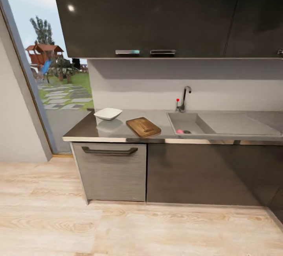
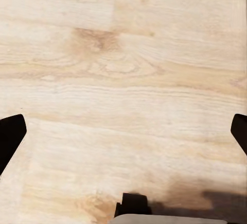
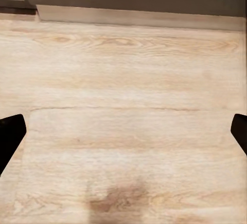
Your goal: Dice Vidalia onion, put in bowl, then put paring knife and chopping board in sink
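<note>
1. The bench [image 1: 82, 130] is seen from a distance across the wooden floor [image 1: 118, 228].
2. A white bowl [image 1: 108, 113] is set near its left end; the chopping board [image 1: 143, 127] lies just beside it, the knife indistinct on top.
3. A pinkish onion [image 1: 179, 131] is seen in the sink [image 1: 204, 124] by the drain.
4. The left pincer [image 2: 123, 131] and right pincer [image 3: 123, 131] are held spread wide over the floor, holding nothing.

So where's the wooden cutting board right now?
In the head view the chopping board lies flat on the countertop, between the white bowl on its left and the sink on its right.
</note>
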Robot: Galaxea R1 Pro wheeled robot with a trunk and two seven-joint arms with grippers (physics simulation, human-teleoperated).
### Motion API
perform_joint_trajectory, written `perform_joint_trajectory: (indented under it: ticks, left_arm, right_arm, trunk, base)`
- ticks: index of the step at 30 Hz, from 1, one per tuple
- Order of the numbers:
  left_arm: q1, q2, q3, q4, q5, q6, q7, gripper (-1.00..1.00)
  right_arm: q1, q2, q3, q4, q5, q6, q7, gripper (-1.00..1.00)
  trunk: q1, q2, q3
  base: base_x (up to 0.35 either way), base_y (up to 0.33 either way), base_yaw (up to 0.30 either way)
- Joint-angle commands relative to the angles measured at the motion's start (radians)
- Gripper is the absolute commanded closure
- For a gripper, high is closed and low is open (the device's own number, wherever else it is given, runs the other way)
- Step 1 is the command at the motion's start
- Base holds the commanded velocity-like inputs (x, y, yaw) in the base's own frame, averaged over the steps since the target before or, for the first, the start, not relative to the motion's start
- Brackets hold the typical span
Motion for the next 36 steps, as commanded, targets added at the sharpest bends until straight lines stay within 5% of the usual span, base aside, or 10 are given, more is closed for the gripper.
perform_joint_trajectory:
  ticks: [1, 19, 30, 36]
  left_arm:
    - [0.000, 0.000, 0.000, -0.001, 0.005, -0.002, -0.001, -1.00]
    - [0.000, 0.007, 0.000, -0.001, 0.005, -0.003, -0.001, -1.00]
    - [0.000, 0.006, 0.002, -0.006, 0.006, -0.002, 0.004, -1.00]
    - [0.000, -0.020, 0.001, -0.040, 0.005, -0.002, 0.006, -1.00]
  right_arm:
    - [0.000, 0.000, 0.000, 0.000, 0.001, -0.002, -0.002, -1.00]
    - [0.000, 0.002, 0.002, 0.000, 0.001, -0.002, -0.002, -1.00]
    - [0.000, 0.003, 0.002, 0.000, 0.001, -0.002, -0.002, -1.00]
    - [0.000, 0.002, 0.001, 0.000, 0.001, -0.002, -0.002, -1.00]
  trunk:
    - [0.000, 0.000, -0.001]
    - [0.000, 0.000, -0.001]
    - [0.000, 0.000, -0.001]
    - [0.000, 0.000, -0.001]
  base:
    - [0.203, 0.169, -0.220]
    - [0.155, 0.125, -0.102]
    - [0.003, 0.002, 0.144]
    - [0.000, 0.000, 0.166]
